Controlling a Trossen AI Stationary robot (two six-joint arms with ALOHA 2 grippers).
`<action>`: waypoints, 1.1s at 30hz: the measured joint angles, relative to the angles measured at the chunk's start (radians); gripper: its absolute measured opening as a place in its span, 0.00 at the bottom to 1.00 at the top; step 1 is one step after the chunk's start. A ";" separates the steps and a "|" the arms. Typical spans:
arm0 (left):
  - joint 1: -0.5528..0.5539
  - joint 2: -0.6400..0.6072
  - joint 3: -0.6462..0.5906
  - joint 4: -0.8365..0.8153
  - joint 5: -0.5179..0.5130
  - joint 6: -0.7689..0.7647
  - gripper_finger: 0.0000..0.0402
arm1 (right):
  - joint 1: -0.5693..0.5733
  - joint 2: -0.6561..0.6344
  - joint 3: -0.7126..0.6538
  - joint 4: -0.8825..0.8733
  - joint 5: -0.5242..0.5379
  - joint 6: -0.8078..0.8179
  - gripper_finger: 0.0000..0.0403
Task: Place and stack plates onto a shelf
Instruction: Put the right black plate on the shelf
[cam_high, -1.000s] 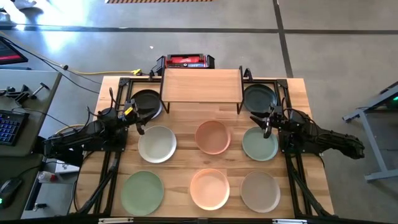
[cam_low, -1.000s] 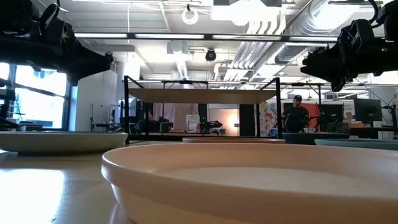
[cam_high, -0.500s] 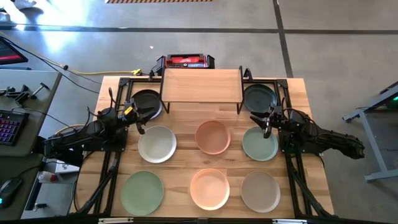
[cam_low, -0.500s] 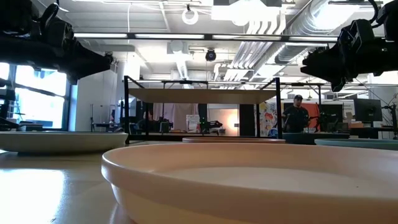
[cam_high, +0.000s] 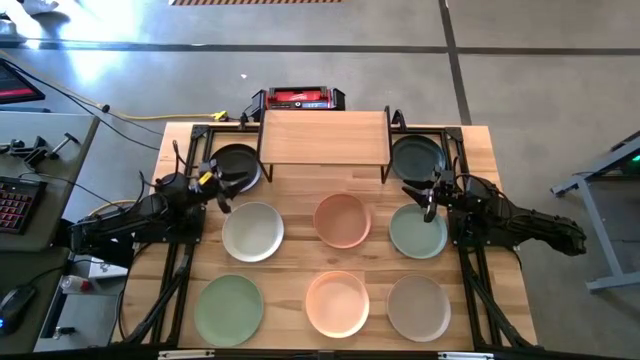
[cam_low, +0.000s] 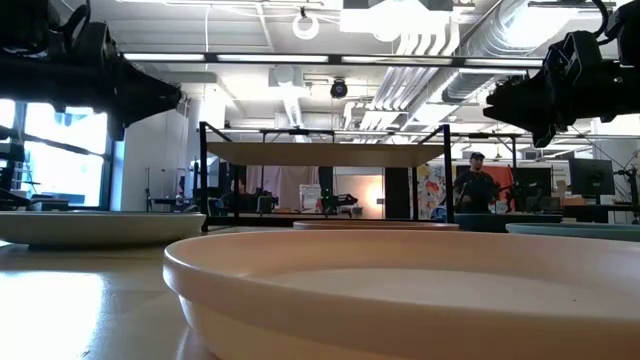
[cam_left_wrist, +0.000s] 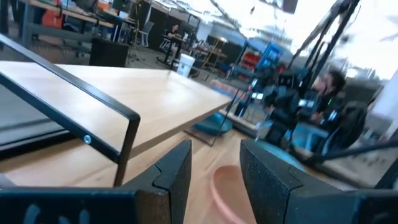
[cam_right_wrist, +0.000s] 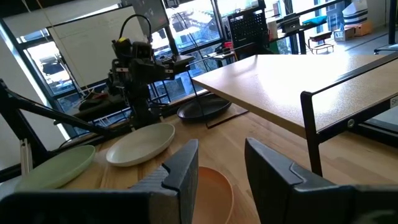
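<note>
High view: the shelf (cam_high: 324, 135) is standing at the back of the worktop (cam_high: 290, 270), its top bare. All eight plates are lying on the worktop: a black plate (cam_high: 240, 163) and a dark teal plate (cam_high: 414, 154) flanking the shelf, a cream-white plate (cam_high: 252, 231), peach-pink plate (cam_high: 343, 219) and pale green plate (cam_high: 416, 232) in the middle row, then a second green plate (cam_high: 228, 309), second peach plate (cam_high: 337, 303) and beige plate (cam_high: 418, 306) in front. The left gripper (cam_high: 222, 199) is hovering between black and cream plates, the right gripper (cam_high: 429, 205) above the green plate's rim.

Left wrist view: the left gripper (cam_left_wrist: 215, 165) is standing released, grasping nothing.

Right wrist view: the right gripper (cam_right_wrist: 221, 163) is likewise parted and empty
</note>
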 joint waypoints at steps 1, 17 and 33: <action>0.000 0.000 0.000 0.011 0.000 -0.022 0.31 | 0.000 0.000 0.000 0.000 0.000 0.000 0.28; 0.000 0.000 0.000 0.156 -0.072 -0.120 0.31 | 0.000 0.000 0.000 0.000 0.000 0.000 0.28; 0.000 0.000 0.000 0.174 -0.195 -0.137 0.31 | 0.000 -0.001 0.000 0.011 0.051 0.014 0.28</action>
